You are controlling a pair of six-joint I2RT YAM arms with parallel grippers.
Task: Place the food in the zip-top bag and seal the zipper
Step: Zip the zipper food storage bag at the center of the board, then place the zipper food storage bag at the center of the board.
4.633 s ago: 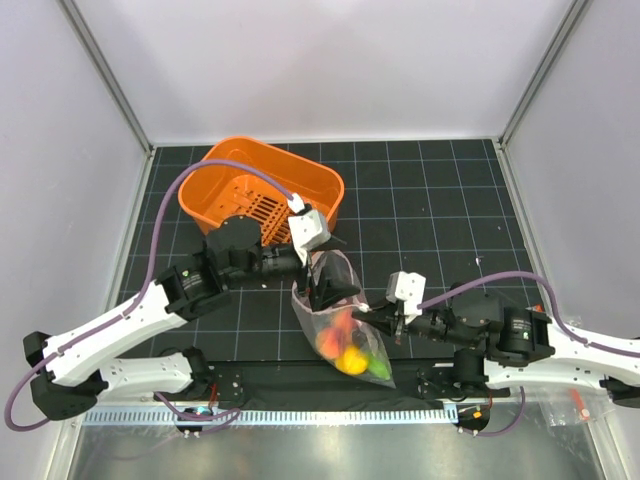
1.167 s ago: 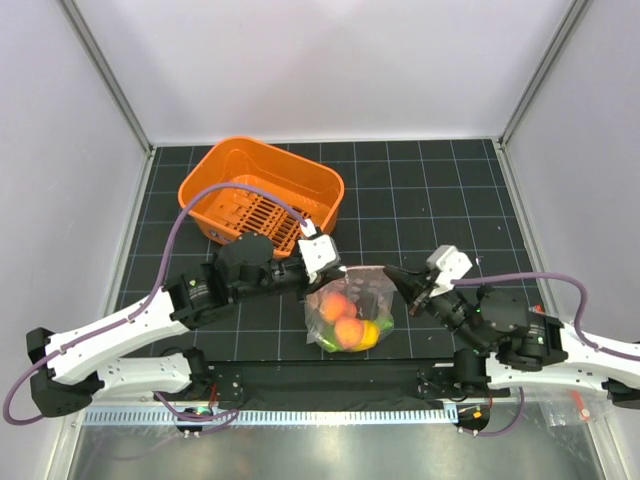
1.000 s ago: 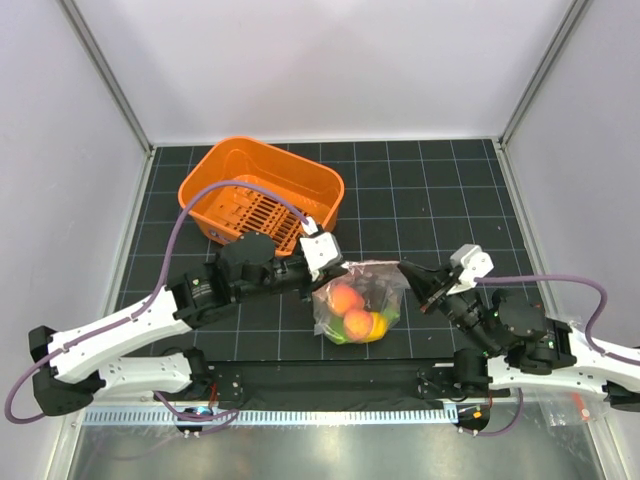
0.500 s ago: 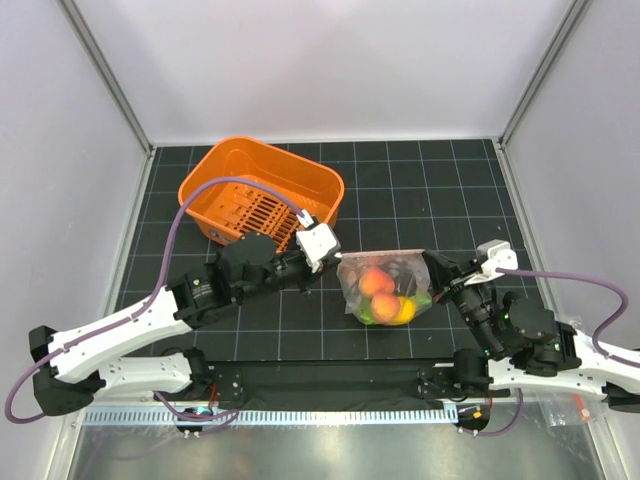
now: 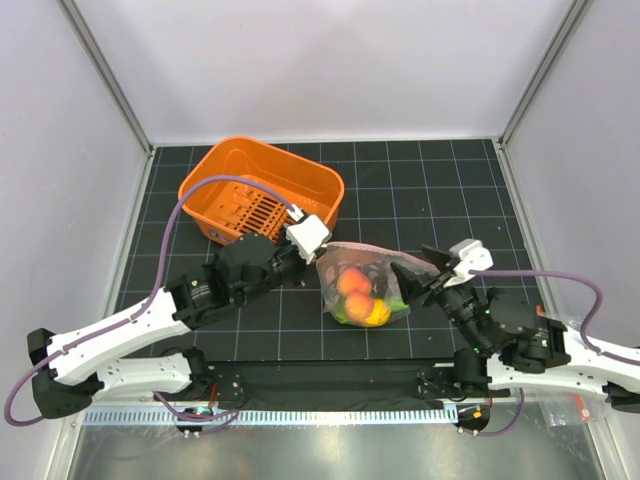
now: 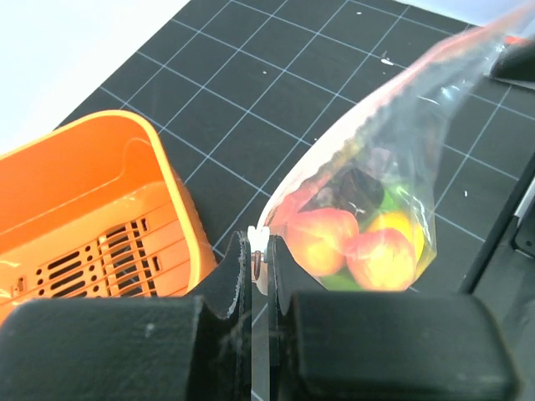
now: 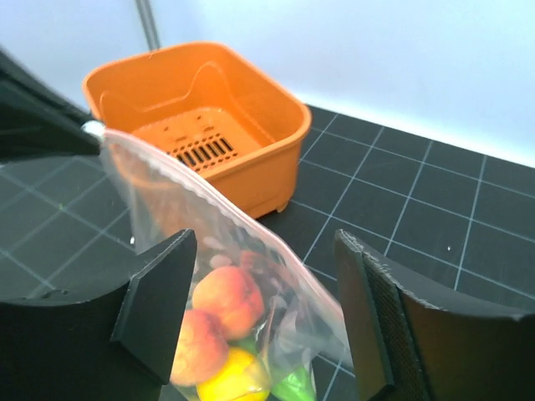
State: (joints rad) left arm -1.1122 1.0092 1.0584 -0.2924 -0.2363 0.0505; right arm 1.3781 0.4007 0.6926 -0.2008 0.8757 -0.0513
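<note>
The zip-top bag (image 5: 368,285) hangs clear and crinkly from its left corner, with my left gripper (image 5: 322,258) shut on that corner (image 6: 260,242). Inside it lies the food: peach-orange balls (image 5: 352,283), a yellow fruit (image 5: 376,314), green pieces (image 7: 292,386) and a dark purple one (image 6: 355,188). The pink-red zipper (image 6: 401,83) runs along the bag's upper edge and looks pressed together. My right gripper (image 5: 420,265) stands open at the bag's right end. In the right wrist view the bag (image 7: 251,284) sits between the spread fingers (image 7: 159,292) without touching them.
An orange plastic basket (image 5: 262,190) stands at the back left, just behind the left gripper, and it holds nothing. The black gridded mat (image 5: 440,190) is bordered by white walls on three sides.
My right gripper has opened and let go of the bag's right end. The bag, stretched between both grippers before, has slid left and now hangs from the left gripper alone.
</note>
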